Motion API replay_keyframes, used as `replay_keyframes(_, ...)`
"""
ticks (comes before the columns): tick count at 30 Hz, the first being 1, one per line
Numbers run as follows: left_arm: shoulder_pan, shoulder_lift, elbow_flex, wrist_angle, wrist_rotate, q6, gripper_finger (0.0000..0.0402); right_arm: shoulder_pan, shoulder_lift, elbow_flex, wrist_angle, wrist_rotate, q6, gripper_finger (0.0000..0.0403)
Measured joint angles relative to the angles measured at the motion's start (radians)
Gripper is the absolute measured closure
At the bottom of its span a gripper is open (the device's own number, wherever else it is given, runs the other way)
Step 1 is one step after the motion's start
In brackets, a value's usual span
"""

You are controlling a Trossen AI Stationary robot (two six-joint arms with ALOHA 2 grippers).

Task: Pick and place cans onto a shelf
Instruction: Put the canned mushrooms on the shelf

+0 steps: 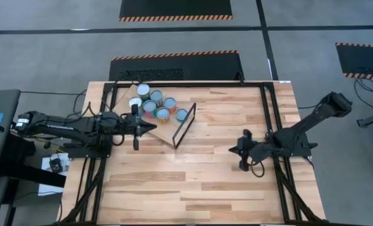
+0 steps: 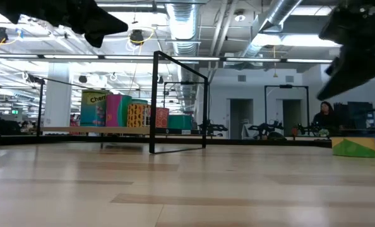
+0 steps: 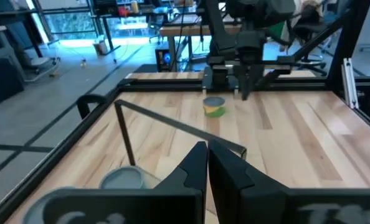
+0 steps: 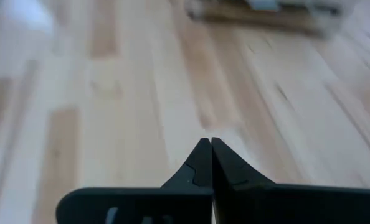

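Note:
Several cans (image 1: 155, 103) stand upright on the far left part of the shelf (image 1: 172, 133), a tilted light-wood board with a thin black frame (image 1: 185, 124) at its right end. In the low view the cans (image 2: 121, 110) show in a row behind that frame (image 2: 178, 104). My left gripper (image 1: 152, 127) is shut and empty, pointing level at the frame, with a pale-topped can (image 3: 124, 179) beside it. One more can (image 3: 214, 106), green and yellow, stands on the table right of centre. My right gripper (image 1: 238, 150) hangs shut beside it, empty in its own view (image 4: 210, 142).
Black metal rails (image 1: 268, 119) run along the tabletop's left, right and far sides. Bare wood (image 1: 193, 182) lies between the shelf and the near edge. A person (image 2: 326, 116) shows far off in the room behind the table.

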Motion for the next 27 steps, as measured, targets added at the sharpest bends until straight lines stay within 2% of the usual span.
replay_keyframes(4,-0.019,0.023,-0.021,0.04,0.0,-0.003,0.0398,0.029,-0.008,0.069,-0.269,0.022,0.185,0.0386)
replay_keyframes(13,-0.055,0.067,-0.021,0.045,-0.014,-0.008,0.0398,0.027,0.079,0.082,-0.534,-0.037,0.462,0.0302)
replay_keyframes(19,-0.067,0.069,-0.021,0.045,-0.015,-0.008,0.0398,-0.009,0.152,0.082,-0.579,-0.047,0.483,0.0284)
replay_keyframes(27,-0.069,0.069,-0.021,0.045,-0.015,-0.008,0.0398,-0.07,0.256,0.083,-0.583,-0.035,0.45,0.0299)
